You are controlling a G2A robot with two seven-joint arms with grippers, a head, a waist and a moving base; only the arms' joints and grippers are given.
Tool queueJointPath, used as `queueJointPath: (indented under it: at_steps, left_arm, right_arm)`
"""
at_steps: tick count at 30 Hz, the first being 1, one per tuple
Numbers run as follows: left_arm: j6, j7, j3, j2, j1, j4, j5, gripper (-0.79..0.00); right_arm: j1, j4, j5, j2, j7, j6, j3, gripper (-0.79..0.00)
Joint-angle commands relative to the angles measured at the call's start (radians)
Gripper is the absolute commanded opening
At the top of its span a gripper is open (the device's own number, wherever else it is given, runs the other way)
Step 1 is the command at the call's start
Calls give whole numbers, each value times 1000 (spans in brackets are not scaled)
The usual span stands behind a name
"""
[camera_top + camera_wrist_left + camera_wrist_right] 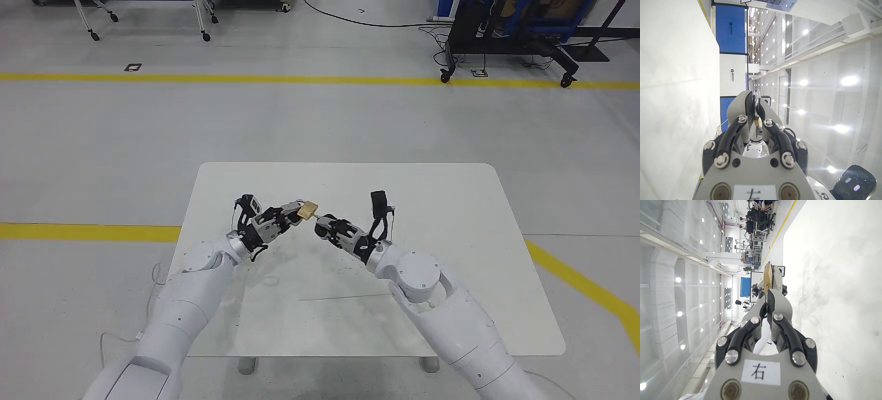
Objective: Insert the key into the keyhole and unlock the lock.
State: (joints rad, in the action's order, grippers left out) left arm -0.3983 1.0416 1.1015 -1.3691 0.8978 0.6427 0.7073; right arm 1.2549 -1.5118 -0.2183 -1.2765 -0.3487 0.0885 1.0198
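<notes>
Inserting now, frame centre: clamping lock [308, 209] with left gripper [295, 211], pinching key [767, 287] with right gripper [321, 225]. Next: push straight, turn.

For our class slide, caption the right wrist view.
Right gripper holds the key at the keyhole of a brass padlock gripped by the left gripper.

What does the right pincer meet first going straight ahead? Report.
The brass padlock, just ahead of the right pincer and held by the left pincer; the key seems to touch it, depth unclear.
</notes>
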Motion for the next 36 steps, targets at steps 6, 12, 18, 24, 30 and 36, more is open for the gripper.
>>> queueJointPath:
  at_steps: [6, 12, 18, 24, 30, 36]
  left_arm:
    - [-9, 0, 2, 0, 0, 1, -16, -785]
    - [-39, 1, 1, 2, 1, 6, -56, -785]
    - [-76, 22, 0, 7, 0, 6, -99, -785]
    - [-95, 44, 2, 10, 0, 15, -118, -785]
    - [-98, 58, -1, 10, 3, 24, -126, -785]
    - [-95, 64, 4, 11, 6, 26, -116, -785]
  right_arm:
    - [-2, 2, 35, -2, -6, 0, -6, -785]
    - [-2, 0, 63, -1, -34, -7, -8, -785]
    - [-1, -3, 101, 4, -64, -9, 2, -785]
    - [1, -11, 115, 7, -91, -5, 15, -785]
    - [-6, -10, 118, 6, -112, 1, 11, -785]
    - [-9, -5, 115, 3, -104, -12, 12, -25]
